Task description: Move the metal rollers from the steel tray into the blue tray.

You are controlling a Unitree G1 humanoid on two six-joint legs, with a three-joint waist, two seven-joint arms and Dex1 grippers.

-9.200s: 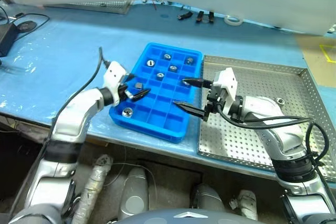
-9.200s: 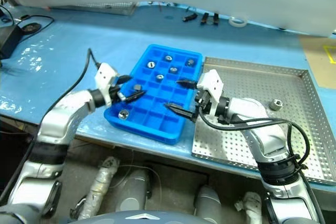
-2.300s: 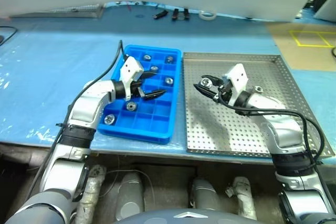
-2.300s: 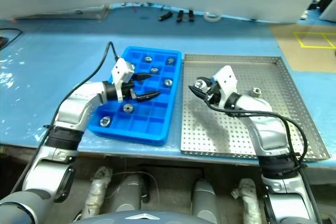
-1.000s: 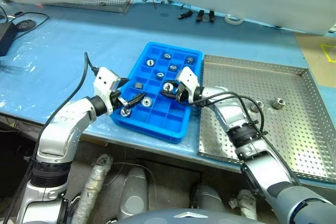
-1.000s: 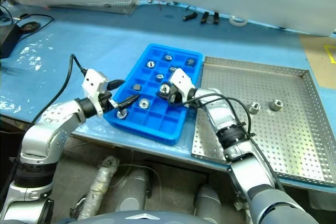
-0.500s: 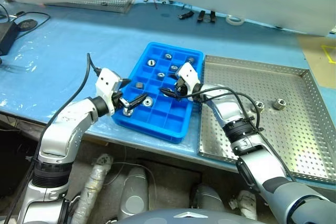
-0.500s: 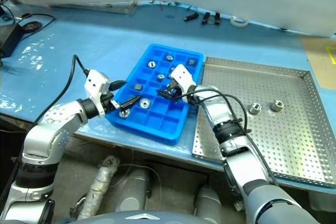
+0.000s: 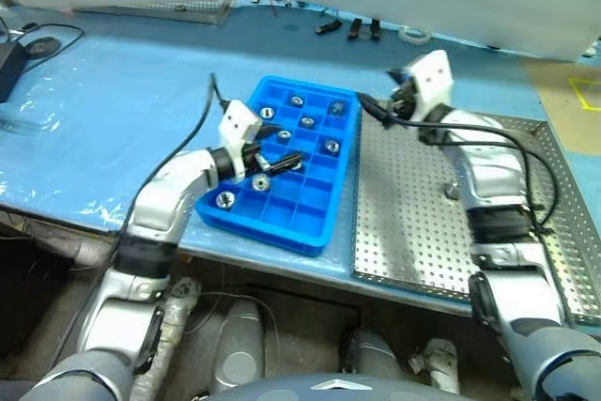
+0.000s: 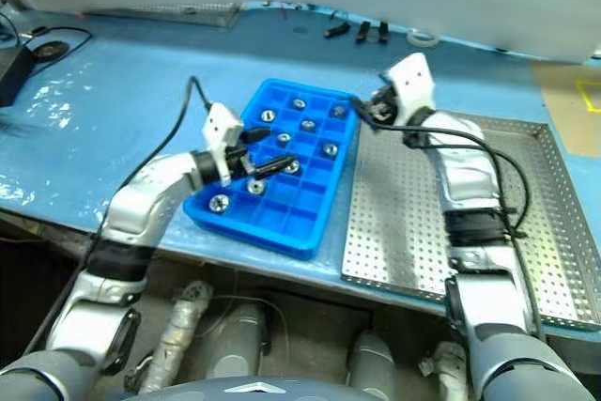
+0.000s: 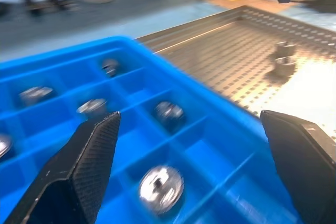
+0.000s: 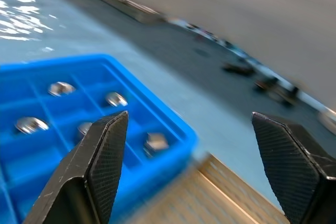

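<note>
Our left end effector (image 9: pixel 279 159) hangs over the middle of the blue tray (image 9: pixel 282 216), with its two fingers spread wide and nothing between them. We think it is on the move, ready to help sort the pieces. The blue tray sits on the desk (image 9: pixel 113 110), just left of the steel tray (image 9: pixel 413 232). Most of the metal rollers (image 9: pixel 331 146) already lie in the blue tray, one to a square, so each has its own spot. In the left wrist view, two more rollers (image 11: pixel 284 60) sit on the steel tray's far right side. Our right end effector (image 9: pixel 377 108) floats above the far edge where the two trays meet. Its fingers are spread too, and it holds nothing.

A second ago the right end effector was over the blue tray's right side, open and empty. Now the arm has lifted up and swung right, toward the steel tray. The left end effector has slid right, further over the blue tray.
</note>
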